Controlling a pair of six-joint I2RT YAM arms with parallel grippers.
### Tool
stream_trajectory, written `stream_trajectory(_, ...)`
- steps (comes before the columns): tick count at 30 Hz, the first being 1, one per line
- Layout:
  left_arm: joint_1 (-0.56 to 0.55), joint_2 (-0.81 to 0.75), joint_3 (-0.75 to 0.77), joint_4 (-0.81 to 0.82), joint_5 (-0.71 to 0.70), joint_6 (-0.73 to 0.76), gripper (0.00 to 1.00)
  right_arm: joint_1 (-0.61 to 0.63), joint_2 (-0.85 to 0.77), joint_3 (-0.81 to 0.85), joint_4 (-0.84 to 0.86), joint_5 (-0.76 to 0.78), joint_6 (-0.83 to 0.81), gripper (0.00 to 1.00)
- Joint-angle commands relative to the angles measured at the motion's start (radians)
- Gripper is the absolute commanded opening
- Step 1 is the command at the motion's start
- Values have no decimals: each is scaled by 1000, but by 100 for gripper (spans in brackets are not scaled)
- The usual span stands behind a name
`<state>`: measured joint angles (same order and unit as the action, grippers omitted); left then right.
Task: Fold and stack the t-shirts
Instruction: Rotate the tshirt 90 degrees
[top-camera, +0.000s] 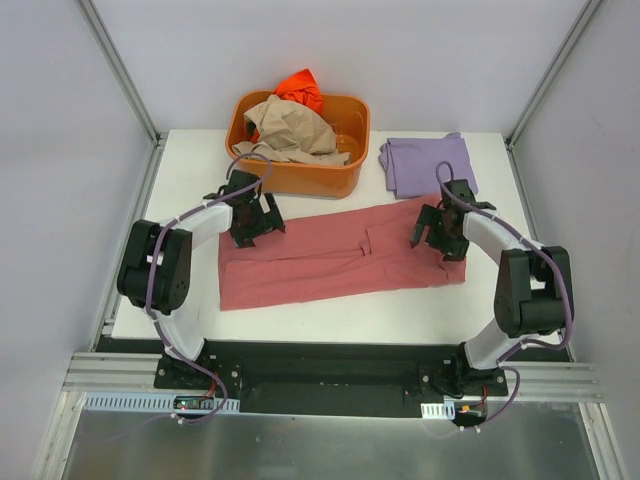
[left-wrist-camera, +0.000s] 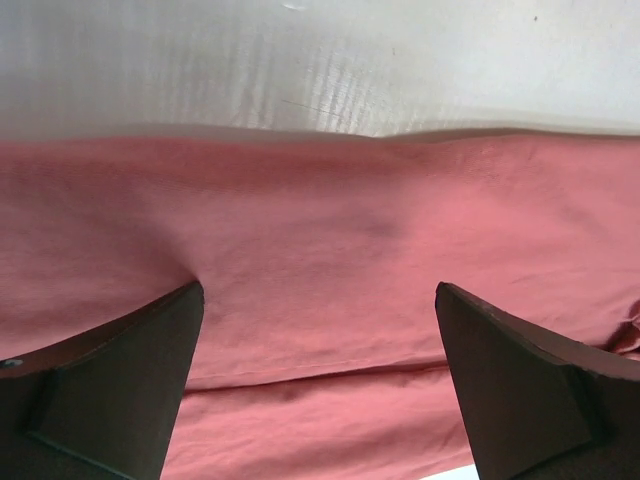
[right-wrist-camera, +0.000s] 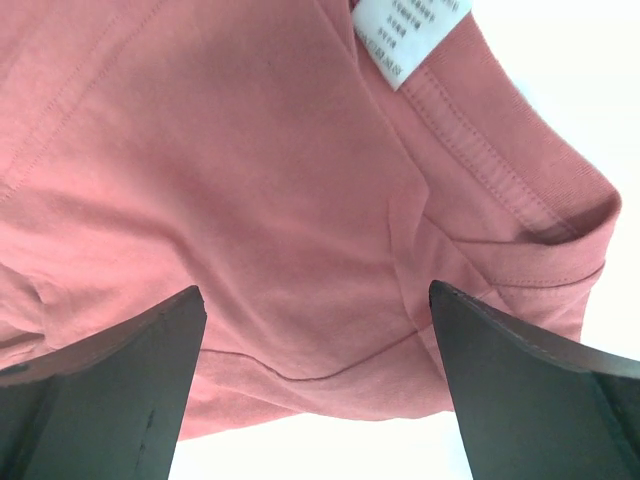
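Observed left gripper (top-camera: 255, 232) with jaws spread, low over left end of rose-red t-shirt (top-camera: 340, 262) lying flat on table (top-camera: 190, 170). Observed right gripper (top-camera: 435, 240) likewise spread over collar end. Noted folded lavender t-shirt (top-camera: 428, 163) at far right.
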<state>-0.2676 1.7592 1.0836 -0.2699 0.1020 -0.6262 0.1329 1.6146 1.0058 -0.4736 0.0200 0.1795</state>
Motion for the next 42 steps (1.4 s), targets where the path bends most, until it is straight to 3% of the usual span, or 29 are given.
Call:
stream_trajectory(1, -1, -20, -46, -8, -14, 11, 99, -33, -7, 115, 13, -75, -72, 96)
stream_trajectory(12, 2, -151, -224, -26, -65, -15, 99, -32, 399, 681, -103, -216, -192, 96)
stream_trajectory(18, 2, -230, -286, -71, -96, -26, 99, -18, 516, 829, -157, -269, -181, 96)
stream_trajectory(25, 2, -296, -245, -100, -183, -30, 99, 16, 297, 543, -108, -125, -118, 96)
stream_trajectory(30, 8, -394, -240, -185, -324, -104, 99, 100, 128, 318, -59, -61, -112, 96)
stream_trajectory(36, 57, -491, -321, -219, -354, -159, 99, 295, 67, 186, -79, -67, -43, 96)
stream_trajectory(42, 73, -495, -360, -247, -323, -193, 99, 330, 143, 137, -54, -118, 40, 96)
